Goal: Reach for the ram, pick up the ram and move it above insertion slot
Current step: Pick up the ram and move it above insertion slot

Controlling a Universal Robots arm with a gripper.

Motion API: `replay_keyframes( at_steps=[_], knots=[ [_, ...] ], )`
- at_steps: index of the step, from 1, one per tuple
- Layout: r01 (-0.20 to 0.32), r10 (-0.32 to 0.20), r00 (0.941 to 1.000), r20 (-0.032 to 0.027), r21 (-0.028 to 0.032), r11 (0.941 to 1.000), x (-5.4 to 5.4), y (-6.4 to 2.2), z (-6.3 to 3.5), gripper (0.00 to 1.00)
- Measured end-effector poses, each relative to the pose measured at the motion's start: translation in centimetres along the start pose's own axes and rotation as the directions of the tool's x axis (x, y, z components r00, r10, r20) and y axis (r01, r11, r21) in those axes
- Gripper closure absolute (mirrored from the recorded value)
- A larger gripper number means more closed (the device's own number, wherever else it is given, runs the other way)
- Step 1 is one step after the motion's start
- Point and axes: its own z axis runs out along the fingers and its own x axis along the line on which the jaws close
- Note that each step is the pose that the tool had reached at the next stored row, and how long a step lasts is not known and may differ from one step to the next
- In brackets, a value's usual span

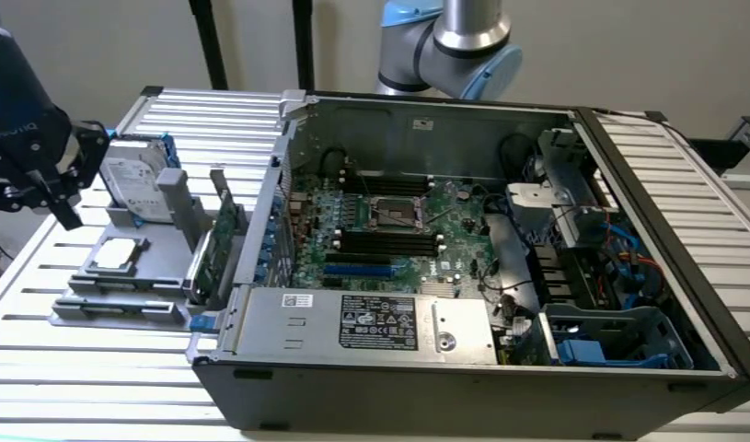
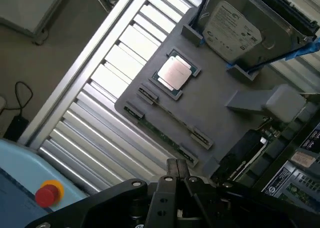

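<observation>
Claw (image 2: 178, 164) is noted shut and empty, near the ram (image 2: 167, 137), which is seated in the grey holder (image 2: 217, 85) just beside the processor chip (image 2: 174, 72); the claw is best opened and aligned along the stick before descent.

1. This is a robotics lab or test workshop: a jointed robot arm (image 1: 455, 46) rises beyond the bench.
2. The bench is a slatted aluminium table (image 1: 55, 387) bearing an opened computer case (image 1: 350, 391), its motherboard (image 1: 387, 221) bare.
3. A grey fixture tray (image 1: 166, 260) holds a hard drive (image 1: 135, 180) and a processor chip (image 1: 120, 250).
4. A red stop button (image 2: 47, 194) sits beside the table.
</observation>
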Motion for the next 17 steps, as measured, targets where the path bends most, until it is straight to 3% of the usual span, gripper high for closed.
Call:
replay_keyframes(
  at_steps=[4,9,13,17],
  knots=[
    [0.073,-0.073,0.9973,-0.0020,0.0001,0.9973,0.00,0.00,0.08,0.89],
    [0.162,-0.162,0.9867,-0.0046,0.0001,0.9867,0.00,-0.01,0.17,0.89],
    [0.234,-0.234,0.9722,-0.0066,-0.0002,0.9722,0.00,-0.01,0.24,0.89],
    [0.303,-0.303,0.9528,-0.0087,-0.0005,0.9528,0.00,-0.01,0.31,0.89]
  ],
)
